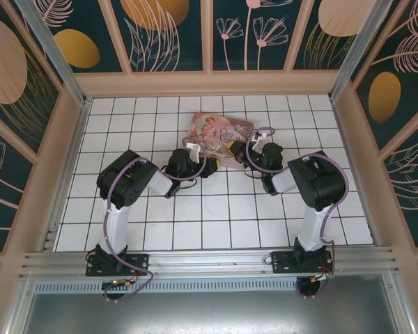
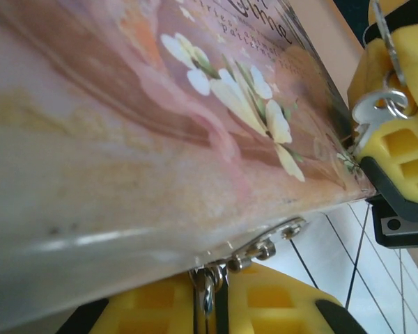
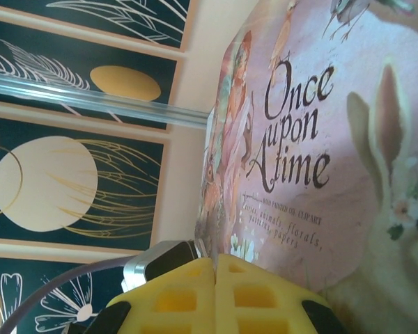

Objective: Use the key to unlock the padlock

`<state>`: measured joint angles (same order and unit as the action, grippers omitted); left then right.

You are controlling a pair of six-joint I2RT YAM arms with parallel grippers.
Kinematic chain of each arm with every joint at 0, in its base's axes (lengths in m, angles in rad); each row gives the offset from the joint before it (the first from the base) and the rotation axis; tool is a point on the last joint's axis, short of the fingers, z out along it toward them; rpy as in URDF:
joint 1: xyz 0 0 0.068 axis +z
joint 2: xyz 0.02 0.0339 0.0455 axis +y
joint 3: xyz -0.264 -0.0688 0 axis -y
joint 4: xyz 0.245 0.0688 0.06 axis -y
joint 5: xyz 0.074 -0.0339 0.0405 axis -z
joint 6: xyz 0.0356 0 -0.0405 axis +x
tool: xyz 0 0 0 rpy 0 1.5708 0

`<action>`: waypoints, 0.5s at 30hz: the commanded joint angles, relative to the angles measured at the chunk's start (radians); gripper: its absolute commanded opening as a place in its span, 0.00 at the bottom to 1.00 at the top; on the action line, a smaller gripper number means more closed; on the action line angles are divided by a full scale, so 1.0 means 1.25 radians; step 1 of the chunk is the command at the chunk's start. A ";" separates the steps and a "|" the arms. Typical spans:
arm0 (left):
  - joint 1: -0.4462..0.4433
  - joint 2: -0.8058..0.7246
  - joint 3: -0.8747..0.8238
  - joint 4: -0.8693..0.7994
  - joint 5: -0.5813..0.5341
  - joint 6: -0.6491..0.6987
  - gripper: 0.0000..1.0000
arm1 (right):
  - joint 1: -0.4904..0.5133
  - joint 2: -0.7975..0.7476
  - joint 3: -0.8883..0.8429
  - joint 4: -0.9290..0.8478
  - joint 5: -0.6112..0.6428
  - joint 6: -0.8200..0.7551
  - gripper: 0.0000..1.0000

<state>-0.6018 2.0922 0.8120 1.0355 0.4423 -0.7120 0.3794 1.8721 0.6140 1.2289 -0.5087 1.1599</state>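
Padlock (image 2: 206,299) looks pinched in the narrow left gripper (image 2: 212,280) (keep it steady); beside it, right gripper (image 2: 389,97), clamped on the key (image 2: 368,117), must align squarely.

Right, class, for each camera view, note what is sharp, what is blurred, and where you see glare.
Left wrist: the pink tin box is too close, its near side smeared, with a glare streak along its lower edge. Right wrist: the tin's lettering reads crisply, with no strong glare. Top external: even light, white tiles and arms sharp.
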 commanded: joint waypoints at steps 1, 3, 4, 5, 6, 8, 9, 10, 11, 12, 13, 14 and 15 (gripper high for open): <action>0.006 -0.021 0.023 0.025 0.029 -0.055 0.00 | -0.002 -0.090 -0.014 -0.048 -0.031 -0.031 0.00; 0.007 -0.040 0.029 0.001 0.036 -0.080 0.00 | -0.001 -0.150 -0.031 -0.097 -0.030 -0.061 0.00; 0.007 -0.047 0.033 -0.014 0.038 -0.090 0.00 | 0.000 -0.176 -0.041 -0.121 -0.032 -0.076 0.00; 0.007 -0.055 0.038 -0.031 0.043 -0.101 0.00 | 0.002 -0.206 -0.051 -0.153 -0.034 -0.093 0.00; 0.009 -0.062 0.044 -0.053 0.046 -0.111 0.00 | 0.005 -0.236 -0.067 -0.181 -0.034 -0.111 0.00; 0.010 -0.073 0.048 -0.074 0.058 -0.136 0.00 | 0.011 -0.286 -0.108 -0.213 -0.027 -0.124 0.00; 0.011 -0.077 0.050 -0.085 0.061 -0.152 0.00 | 0.013 -0.310 -0.134 -0.215 -0.026 -0.124 0.00; 0.013 -0.079 0.051 -0.088 0.065 -0.168 0.00 | 0.016 -0.328 -0.156 -0.210 -0.023 -0.122 0.00; 0.014 -0.081 0.052 -0.089 0.071 -0.187 0.00 | 0.020 -0.348 -0.188 -0.203 -0.016 -0.116 0.00; 0.016 -0.081 0.053 -0.092 0.073 -0.206 0.00 | 0.024 -0.365 -0.217 -0.194 -0.012 -0.110 0.00; 0.019 -0.082 0.055 -0.100 0.075 -0.220 0.00 | 0.030 -0.378 -0.241 -0.185 -0.007 -0.102 0.00; 0.020 -0.082 0.058 -0.100 0.081 -0.236 0.00 | 0.038 -0.387 -0.266 -0.173 0.005 -0.092 0.00; 0.020 -0.084 0.058 -0.098 0.087 -0.251 0.00 | 0.045 -0.395 -0.286 -0.160 0.015 -0.082 0.00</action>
<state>-0.5838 2.0277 0.8516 0.9009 0.4911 -0.9207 0.4133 1.4082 0.3183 1.0214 -0.5156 1.0523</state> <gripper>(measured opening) 0.140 0.046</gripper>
